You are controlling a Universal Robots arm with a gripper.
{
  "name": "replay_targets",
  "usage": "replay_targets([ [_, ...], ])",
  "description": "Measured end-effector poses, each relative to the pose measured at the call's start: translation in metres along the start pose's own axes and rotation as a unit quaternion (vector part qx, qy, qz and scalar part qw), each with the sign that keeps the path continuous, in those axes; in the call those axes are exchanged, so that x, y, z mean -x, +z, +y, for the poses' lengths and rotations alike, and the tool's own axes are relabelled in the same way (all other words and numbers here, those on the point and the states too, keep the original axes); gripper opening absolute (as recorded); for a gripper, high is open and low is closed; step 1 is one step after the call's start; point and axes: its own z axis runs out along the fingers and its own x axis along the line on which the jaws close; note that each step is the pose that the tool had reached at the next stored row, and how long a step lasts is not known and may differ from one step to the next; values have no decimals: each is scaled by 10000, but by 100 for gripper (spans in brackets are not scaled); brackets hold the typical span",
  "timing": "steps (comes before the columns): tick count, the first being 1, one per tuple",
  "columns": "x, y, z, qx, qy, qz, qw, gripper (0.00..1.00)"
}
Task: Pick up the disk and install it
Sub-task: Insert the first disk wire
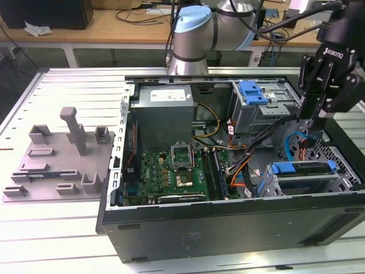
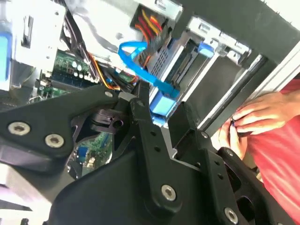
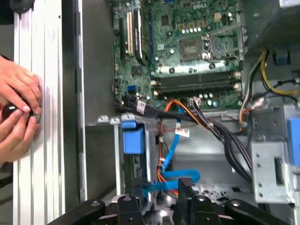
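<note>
One disk (image 1: 302, 169) is my target. In the exterior view it lies flat in the drive cage (image 1: 266, 184) at the near corner of the open computer case (image 1: 228, 228), toward the exterior view's right, with its blue carrier frame on top. My gripper (image 1: 316, 123) hangs above the case with its tips pointing down. It is near the disk, higher and set back from it, and not touching it.

In the first wrist view the gripper (image 3: 159, 187) has its fingers (image 3: 136, 199) moderately spread. A blue cable (image 3: 168, 179) runs across the gap, and I see nothing pinched between the pads. The blue end of the disk (image 3: 132, 140) shows just beyond one finger, seated in the cage. In the second wrist view the gripper (image 2: 163, 107) looks the same, with its fingers apart and a blue part showing through the gap.

Elsewhere in the case I can see the green motherboard (image 1: 171, 171), the grey power-supply box (image 1: 165, 117) behind it, and a small blue clip (image 1: 254, 91) on the upper bay. A grey fixture plate (image 1: 63, 154) sits on the slatted table (image 1: 74, 228) toward the exterior view's left, well apart from the case. A person's hands (image 3: 16, 112) rest at the table edge beside the case.
</note>
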Motion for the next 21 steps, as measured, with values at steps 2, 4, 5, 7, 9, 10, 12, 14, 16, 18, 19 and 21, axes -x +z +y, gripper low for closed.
replay_targets([
  [2, 55, -15, -80, -1, 0, 20, 10000, 44],
  [4, 100, -27, -141, -3, 5, 70, 10000, 44],
  [5, 117, -33, -167, -4, 7, 91, 10000, 44],
  [7, 156, -41, -229, -4, 14, 146, 9999, 44],
  [9, 166, -38, -263, 4, 53, 177, 9998, 44],
  [10, 168, -31, -265, 19, 109, 181, 9998, 44],
  [12, 171, -21, -267, 47, 217, 193, 9996, 44],
  [14, 180, -14, -268, 58, 290, 237, 9993, 44],
  [16, 252, -26, -265, 45, 307, 444, 9985, 44],
  [18, 327, -44, -261, 29, 329, 696, 9970, 44],
  [19, 348, -48, -260, 25, 334, 763, 9965, 44],
  [21, 399, -58, -266, 14, 368, 972, 9946, 44],
])
